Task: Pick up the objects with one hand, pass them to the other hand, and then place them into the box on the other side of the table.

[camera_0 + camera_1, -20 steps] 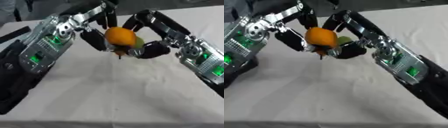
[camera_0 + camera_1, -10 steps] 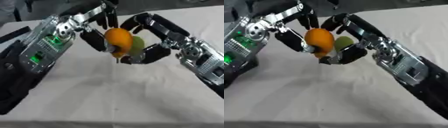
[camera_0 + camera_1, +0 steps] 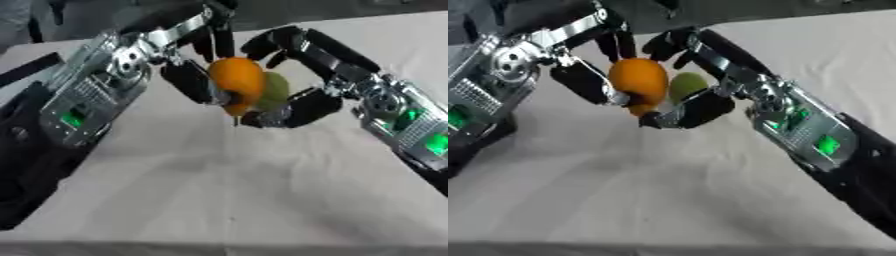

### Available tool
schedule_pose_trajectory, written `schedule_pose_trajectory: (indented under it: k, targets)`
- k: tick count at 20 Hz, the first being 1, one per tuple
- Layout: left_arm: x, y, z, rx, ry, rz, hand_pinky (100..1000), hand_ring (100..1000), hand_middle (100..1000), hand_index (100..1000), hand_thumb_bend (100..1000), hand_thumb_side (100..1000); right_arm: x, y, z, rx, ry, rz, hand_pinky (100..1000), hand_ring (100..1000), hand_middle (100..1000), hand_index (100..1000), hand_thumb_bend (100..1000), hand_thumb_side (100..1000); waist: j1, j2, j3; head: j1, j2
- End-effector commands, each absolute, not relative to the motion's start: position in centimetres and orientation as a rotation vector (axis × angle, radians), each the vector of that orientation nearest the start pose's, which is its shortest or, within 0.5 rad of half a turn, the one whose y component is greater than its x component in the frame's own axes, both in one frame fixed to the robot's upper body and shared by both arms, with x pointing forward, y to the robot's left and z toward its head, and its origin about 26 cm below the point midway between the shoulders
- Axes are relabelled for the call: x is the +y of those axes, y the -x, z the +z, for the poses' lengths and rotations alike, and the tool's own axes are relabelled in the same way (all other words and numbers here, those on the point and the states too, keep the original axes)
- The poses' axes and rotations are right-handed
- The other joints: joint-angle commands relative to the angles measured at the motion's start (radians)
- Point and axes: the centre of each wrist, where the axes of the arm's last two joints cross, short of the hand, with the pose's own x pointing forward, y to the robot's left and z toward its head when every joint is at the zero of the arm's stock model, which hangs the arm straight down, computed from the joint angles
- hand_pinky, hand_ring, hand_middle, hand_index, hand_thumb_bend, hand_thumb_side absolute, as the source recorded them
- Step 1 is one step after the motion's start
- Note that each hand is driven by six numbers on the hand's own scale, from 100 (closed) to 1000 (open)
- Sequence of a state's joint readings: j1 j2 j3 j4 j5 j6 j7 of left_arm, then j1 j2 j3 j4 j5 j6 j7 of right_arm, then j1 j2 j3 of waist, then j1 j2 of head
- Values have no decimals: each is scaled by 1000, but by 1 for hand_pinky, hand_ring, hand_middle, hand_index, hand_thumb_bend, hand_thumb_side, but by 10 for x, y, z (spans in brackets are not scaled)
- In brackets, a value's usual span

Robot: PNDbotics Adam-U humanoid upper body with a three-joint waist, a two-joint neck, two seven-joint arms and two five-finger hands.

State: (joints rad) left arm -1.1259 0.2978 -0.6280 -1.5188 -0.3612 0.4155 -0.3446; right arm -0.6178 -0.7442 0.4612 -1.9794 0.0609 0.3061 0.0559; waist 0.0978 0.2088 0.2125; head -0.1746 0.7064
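Note:
An orange fruit [image 3: 238, 82] and a round green thing [image 3: 273, 92] on its right hang above the white table [image 3: 227, 190], between both hands. My left hand [image 3: 188, 82] comes in from the upper left; its fingers curl over the top of the fruit and its thumb presses the left side. My right hand [image 3: 302, 107] comes in from the right, fingers arched over the top and thumb tucked under the green thing. No box shows in either view.
A dark flat strip [image 3: 31, 70] lies at the table's far left. My left forearm [image 3: 79, 105] and right forearm [image 3: 807, 130] slant over the cloth on either side. Bare cloth lies below the hands toward the near edge.
The right hand's thumb has dropped lower and a little to the right, so more of the green thing now shows. The fruit stays between the two hands.

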Motion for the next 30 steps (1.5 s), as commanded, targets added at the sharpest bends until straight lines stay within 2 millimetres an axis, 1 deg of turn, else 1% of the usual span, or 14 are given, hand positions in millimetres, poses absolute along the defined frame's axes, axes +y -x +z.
schedule_pose_trajectory:
  k: [1,3,7,11,19,22,27,30]
  targets:
    - [50,-362,303,-1860,-424,-1495,628,463,446,492,592,100,-203,-301,259,-1981,389,1159,739,805,699,820,615,210,6,-2,1,6,-3]
    - [50,-362,303,-1861,-424,-1487,609,424,398,433,602,100,-203,-301,259,-1985,385,1154,739,805,698,819,615,208,5,-2,1,7,-4]
    - [48,-364,301,-1866,-417,-1469,580,380,341,355,608,100,-203,-301,259,-1995,378,1142,736,803,694,817,626,197,5,-1,-1,9,-3]
    - [50,-367,299,-1870,-407,-1455,567,367,319,323,604,100,-203,-301,259,-1997,378,1131,735,802,693,815,629,196,8,0,-3,10,0]
    - [55,-368,300,-1881,-418,-1451,553,361,310,312,602,100,-206,-301,259,-1991,394,1115,736,805,698,819,627,203,8,-2,-3,14,-2]
    - [60,-369,302,-1890,-439,-1437,553,361,310,313,603,100,-206,-301,258,-1987,408,1107,737,807,705,825,624,217,7,-3,-3,17,-2]
    - [68,-370,304,-1905,-475,-1420,552,365,314,317,604,100,-207,-301,256,-1988,414,1108,738,807,705,824,623,214,7,-4,-3,20,-3]
    - [78,-372,307,-1911,-511,-1399,555,368,318,322,607,100,-208,-301,255,-1984,422,1109,738,807,705,824,625,216,7,-5,-3,21,0]
